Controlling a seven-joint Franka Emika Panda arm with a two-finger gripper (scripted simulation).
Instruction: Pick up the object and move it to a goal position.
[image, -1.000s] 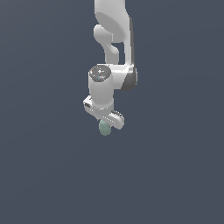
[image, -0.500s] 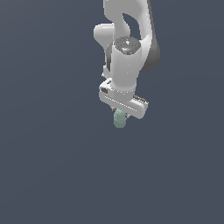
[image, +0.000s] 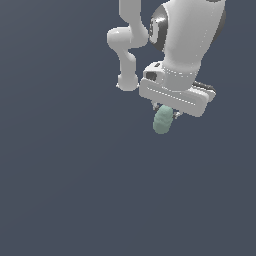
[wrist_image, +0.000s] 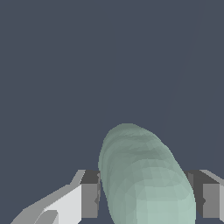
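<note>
Between the two dark finger pads (wrist_image: 90, 194) in the wrist view we see the object (wrist_image: 146, 179), a pale teal-green, smooth, rounded oblong, filling the gap from one pad to the other. The gripper (wrist_image: 146, 197) is clenched on it, a pad pressed against each flank, and the lump's rounded end juts out past the fingertips. We read no brand, label or lettering on the object or on the fingers.

In the exterior view the object (image: 162, 121) hangs from the underside of the white gripper (image: 166, 111), narrower than the hand's body, its free end pointing down. Above it the Panda arm (image: 187, 35) rises out of the picture's top. Behind everything lies a plain dark blue-grey ground (image: 65, 190), and we find no writing there either.
</note>
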